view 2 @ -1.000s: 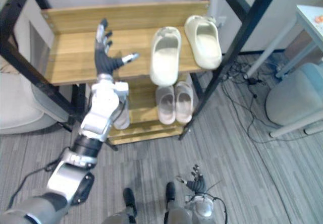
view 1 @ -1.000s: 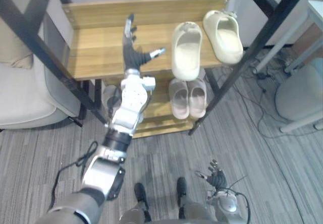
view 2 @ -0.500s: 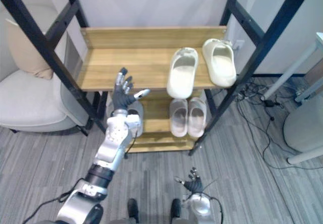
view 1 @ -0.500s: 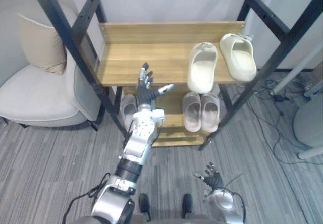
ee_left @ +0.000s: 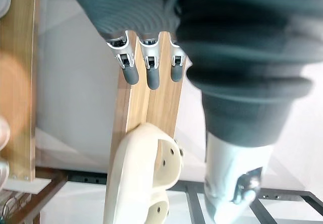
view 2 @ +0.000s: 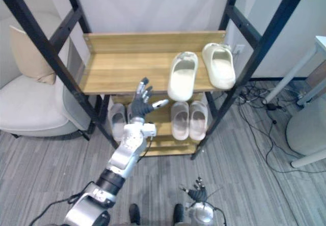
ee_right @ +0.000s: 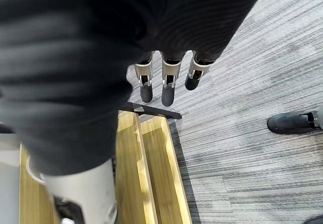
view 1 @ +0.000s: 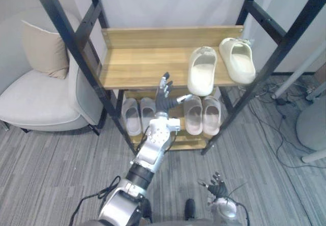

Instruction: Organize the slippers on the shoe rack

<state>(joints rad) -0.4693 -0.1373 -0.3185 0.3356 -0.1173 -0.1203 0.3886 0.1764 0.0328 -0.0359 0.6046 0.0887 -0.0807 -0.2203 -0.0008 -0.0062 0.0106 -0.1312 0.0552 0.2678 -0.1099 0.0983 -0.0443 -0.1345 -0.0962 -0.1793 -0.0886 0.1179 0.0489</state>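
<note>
Cream slipper [view 1: 202, 72] overhangs top shelf [view 1: 142, 65] edge, frame centre; my spread left robot hand [view 1: 164, 101] could knock it off.

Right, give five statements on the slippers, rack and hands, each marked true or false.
1. Two cream slippers lie on the upper shelf. True.
2. The left hand grips a slipper. False: it is open and empty.
3. The lower shelf holds a grey pair and a pinkish pair. True.
4. The cream slippers sit at the shelf's left end. False: right end.
5. The right hand rests on the lower shelf. False: it hangs low over the floor.
</note>
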